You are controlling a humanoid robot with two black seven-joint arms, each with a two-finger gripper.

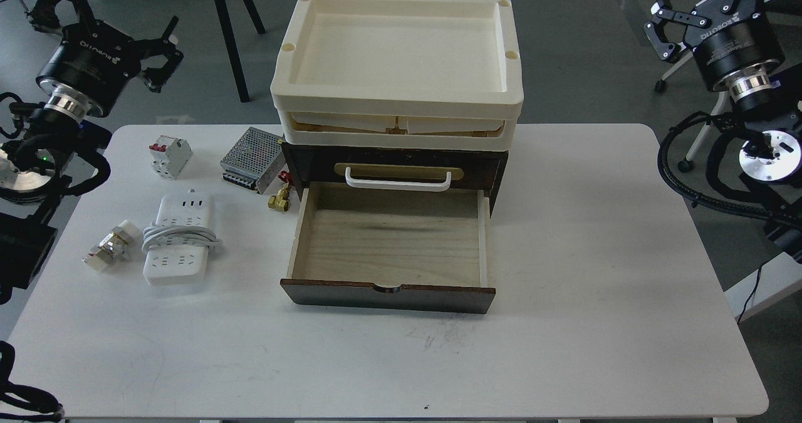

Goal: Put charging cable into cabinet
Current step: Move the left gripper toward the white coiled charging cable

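Observation:
The charging cable (178, 238), a flat white power strip with its cord coiled around its middle, lies on the white table left of the cabinet. The dark brown cabinet (294, 163) stands at the table's centre. Its lower drawer (388, 238) is pulled out and shows a bare pale wood floor. The drawer above it is closed, with a white bar handle (398, 179). My left gripper (164, 54) hovers open beyond the table's far left corner, well away from the cable. My right gripper (658, 25) hangs open off the far right, holding nothing.
Two cream plastic trays (398, 100) are stacked on top of the cabinet. A white circuit breaker (170, 155), a silver perforated power supply (254, 158), a brass fitting (280, 198) and a small metal connector (111, 245) lie around the cable.

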